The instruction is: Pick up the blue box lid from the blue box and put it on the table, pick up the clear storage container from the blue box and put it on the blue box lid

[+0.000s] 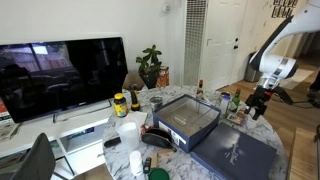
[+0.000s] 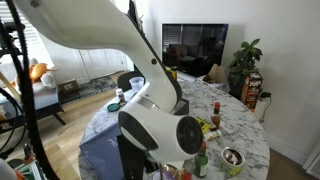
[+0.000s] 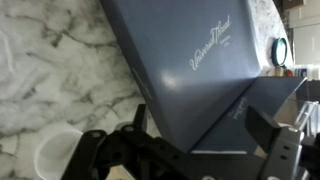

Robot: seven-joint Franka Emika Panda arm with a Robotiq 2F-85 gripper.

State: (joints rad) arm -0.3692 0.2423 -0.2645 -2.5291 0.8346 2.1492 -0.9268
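Observation:
The blue box lid (image 1: 248, 156) lies flat on the marble table (image 1: 170, 98), at its near side, with a pale mark on top. It fills the wrist view (image 3: 190, 60), where pale script lettering shows on it. The blue box (image 1: 204, 127) stands open beside the lid. The clear storage container (image 1: 186, 115) appears to sit inside it, its pale rim just showing. My gripper (image 1: 258, 106) hangs above the table edge past the lid. In the wrist view the gripper (image 3: 200, 125) is open and empty above the lid. My arm hides the middle of the table in an exterior view (image 2: 240, 115).
Bottles and jars (image 1: 236, 101) stand near the gripper at the table edge. A yellow-lidded jar (image 1: 120, 103) and white cups (image 1: 128, 133) stand at the box's other side. A white cup (image 3: 50, 155) sits by the lid. More bottles (image 2: 201, 160) and a bowl (image 2: 232, 158) crowd the rim.

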